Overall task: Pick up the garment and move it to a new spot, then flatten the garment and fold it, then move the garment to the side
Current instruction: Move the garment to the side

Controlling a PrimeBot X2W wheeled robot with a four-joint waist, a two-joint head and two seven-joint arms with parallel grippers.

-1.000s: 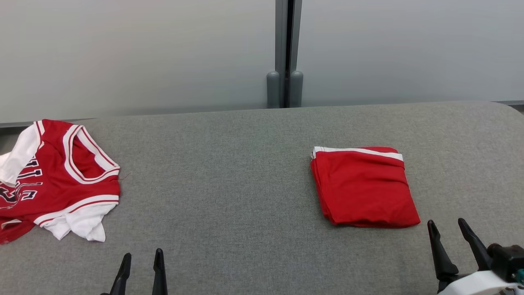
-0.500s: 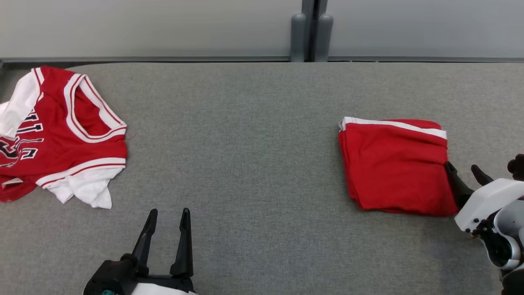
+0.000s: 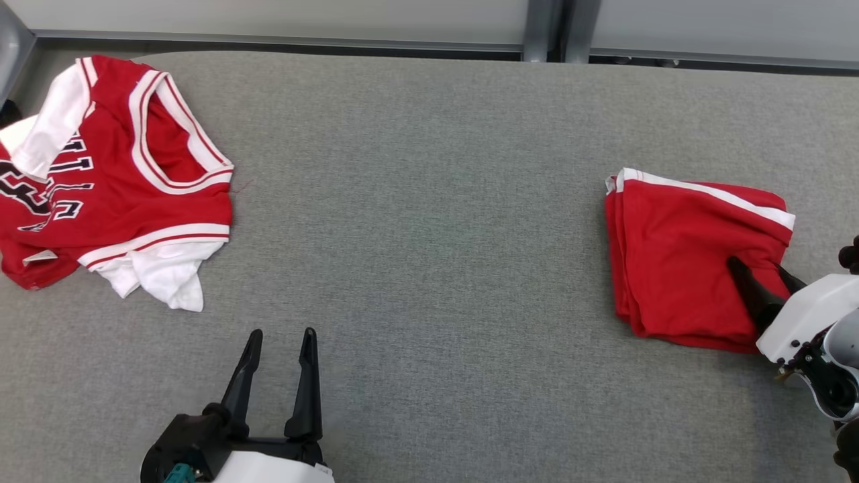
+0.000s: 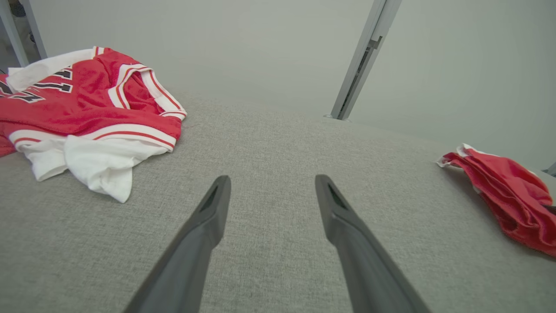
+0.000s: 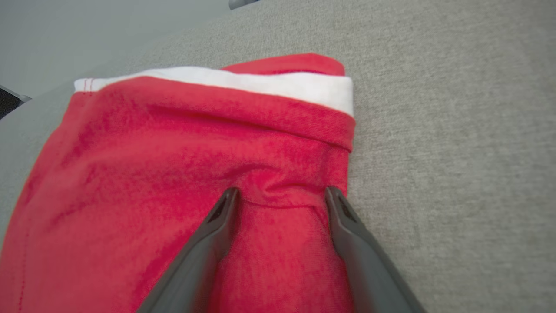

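A folded red garment with a white band lies on the right of the grey table. My right gripper rests on its near right corner, jaws open, both fingertips pressed into the cloth. In the right wrist view the gripper has a small wrinkle of the red garment bunched between its fingers. My left gripper stands open over bare table at the front left, holding nothing; the left wrist view shows the left gripper with grey table between its fingers.
A crumpled red and white jersey with dark lettering lies at the table's far left, also seen as the jersey in the left wrist view. A grey wall with a metal post runs behind the table.
The head camera has tipped down and shifted. My right gripper has moved from beside the folded garment onto its corner, wrinkling the cloth. The left gripper stays open.
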